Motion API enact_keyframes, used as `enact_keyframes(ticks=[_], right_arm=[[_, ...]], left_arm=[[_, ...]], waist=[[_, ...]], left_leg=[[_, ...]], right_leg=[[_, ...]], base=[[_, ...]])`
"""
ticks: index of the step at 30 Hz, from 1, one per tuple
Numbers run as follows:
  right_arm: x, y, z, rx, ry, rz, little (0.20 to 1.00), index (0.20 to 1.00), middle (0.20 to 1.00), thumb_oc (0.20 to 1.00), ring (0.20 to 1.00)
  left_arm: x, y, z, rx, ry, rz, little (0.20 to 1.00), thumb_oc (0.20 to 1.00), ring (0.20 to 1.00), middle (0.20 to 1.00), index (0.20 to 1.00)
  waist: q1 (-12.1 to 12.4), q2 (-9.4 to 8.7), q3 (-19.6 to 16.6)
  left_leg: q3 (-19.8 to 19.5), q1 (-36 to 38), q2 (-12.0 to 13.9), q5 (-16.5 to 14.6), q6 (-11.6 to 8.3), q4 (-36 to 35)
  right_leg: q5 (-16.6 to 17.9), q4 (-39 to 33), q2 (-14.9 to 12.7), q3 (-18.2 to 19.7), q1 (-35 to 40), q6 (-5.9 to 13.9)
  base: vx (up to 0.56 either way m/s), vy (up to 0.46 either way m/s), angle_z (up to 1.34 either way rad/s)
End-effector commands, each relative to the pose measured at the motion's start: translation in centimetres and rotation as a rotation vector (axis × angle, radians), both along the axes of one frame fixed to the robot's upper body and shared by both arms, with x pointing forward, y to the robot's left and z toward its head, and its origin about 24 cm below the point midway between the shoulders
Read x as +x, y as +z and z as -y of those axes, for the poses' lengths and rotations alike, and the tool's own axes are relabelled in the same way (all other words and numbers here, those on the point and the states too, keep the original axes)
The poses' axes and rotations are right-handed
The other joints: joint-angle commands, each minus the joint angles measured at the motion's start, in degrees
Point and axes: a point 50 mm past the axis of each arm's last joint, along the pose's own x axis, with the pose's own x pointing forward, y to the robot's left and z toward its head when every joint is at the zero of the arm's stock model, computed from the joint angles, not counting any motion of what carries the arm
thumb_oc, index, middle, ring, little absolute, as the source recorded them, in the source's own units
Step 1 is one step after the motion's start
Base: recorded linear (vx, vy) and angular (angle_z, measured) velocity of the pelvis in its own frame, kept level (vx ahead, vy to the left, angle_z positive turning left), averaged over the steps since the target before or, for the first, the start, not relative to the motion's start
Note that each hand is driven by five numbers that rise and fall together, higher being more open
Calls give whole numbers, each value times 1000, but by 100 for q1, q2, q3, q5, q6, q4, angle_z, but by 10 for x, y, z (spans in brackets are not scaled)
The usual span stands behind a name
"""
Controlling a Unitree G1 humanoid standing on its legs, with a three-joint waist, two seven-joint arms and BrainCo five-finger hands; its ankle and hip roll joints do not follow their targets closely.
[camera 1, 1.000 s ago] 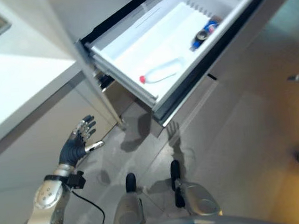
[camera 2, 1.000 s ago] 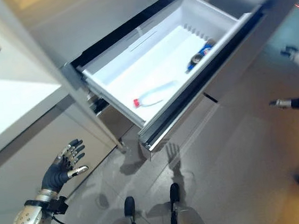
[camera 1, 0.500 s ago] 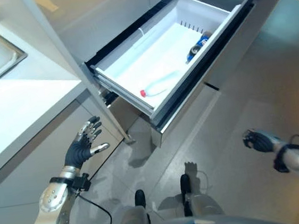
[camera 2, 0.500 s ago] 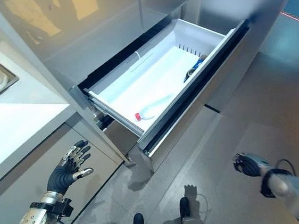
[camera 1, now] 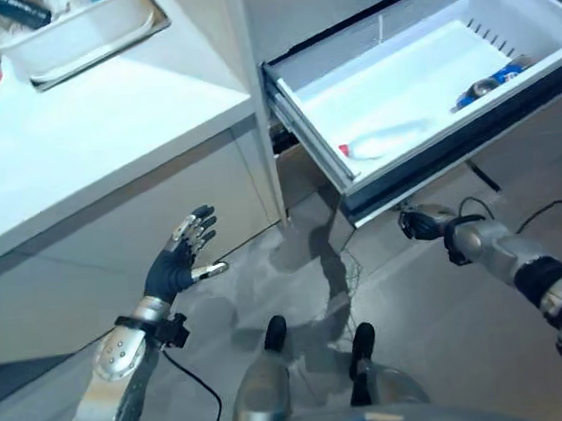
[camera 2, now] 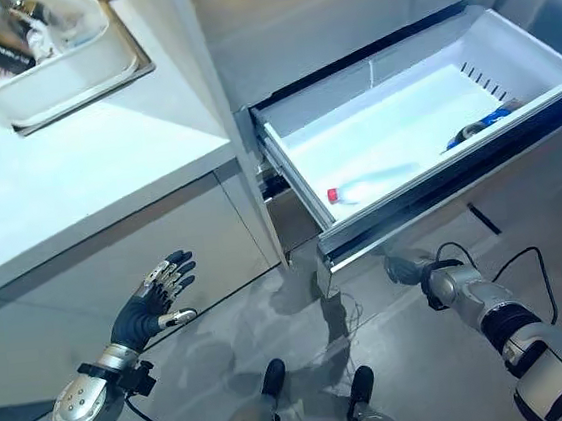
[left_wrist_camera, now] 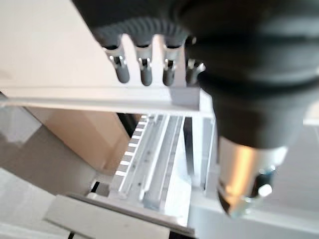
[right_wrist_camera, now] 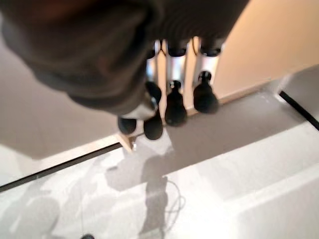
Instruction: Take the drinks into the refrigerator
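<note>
my right hand [camera 1: 418,224]: now just under the open drawer [camera 1: 378,175] front, down from the right | view: swings left, bringing a tray [camera 1: 72,36] on the counter left of the drawer

open drawer [camera 1: 303,118] – bottle [camera 1: 386,140], can [camera 1: 486,88]

Both arms: silver-grey metal shells with a mottled sheen, dark bands at the joints. Left hand [camera 1: 179,262] and right hand [camera 1: 418,224]: dark ribbed cover over back and wrist; silver fingers [right_wrist_camera: 175,102] end in rounded dark tips. Left thumb silver.
</note>
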Motion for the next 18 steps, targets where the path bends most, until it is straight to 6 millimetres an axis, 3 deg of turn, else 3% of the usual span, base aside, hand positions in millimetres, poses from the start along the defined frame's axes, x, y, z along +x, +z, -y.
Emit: enact_keyframes(ticks=[1,3,7,12,15,18], right_arm=[[52,135,-47,132,155,464,200,200,200,200,200],[54,147,-47,165,148,497,200,200,200,200,200],[59,194,-64,177,200,625,200,200,200,200,200],[62,224,-76,165,229,706,200,200,200,200,200],[61,238,-76,169,228,748,200,200,200,200,200],[58,270,-65,159,195,845,200,200,200,200,200]], left_arm=[[1,27,12,-17,-90,124,1000,1000,1000,1000,1000],[1,27,11,-16,-91,124,1000,1000,1000,1000,1000],[4,31,9,-17,-87,136,1000,1000,1000,1000,1000],[2,33,5,-26,-65,146,1000,1000,1000,1000,1000],[1,35,3,-24,-54,154,1000,1000,1000,1000,1000],[0,37,-1,-17,-42,161,1000,1000,1000,1000,1000]], waist=[[395,-254,-82],[445,-254,-72],[682,-271,-61],[826,-266,-76],[841,-285,-88],[896,-282,-107]], left_leg=[[161,20,-345,-311,348,269],[101,20,-338,-307,326,249],[-114,-53,-313,-180,247,140],[-202,-49,-303,-103,226,38],[-222,33,-264,-200,184,-28],[-287,-19,-263,-105,141,-131]], right_leg=[[-1029,1271,-404,-119,-102,245],[-1087,1306,-408,-204,-78,229],[-1190,1414,-416,-529,-49,182],[-1227,1420,-387,-647,-52,174],[-1411,1454,-359,-633,-7,182],[-1424,1427,-369,-783,-8,174]], base=[[11,-92,55],[13,-63,47],[24,-71,35],[21,-24,28],[90,-77,38],[-16,-21,43]])
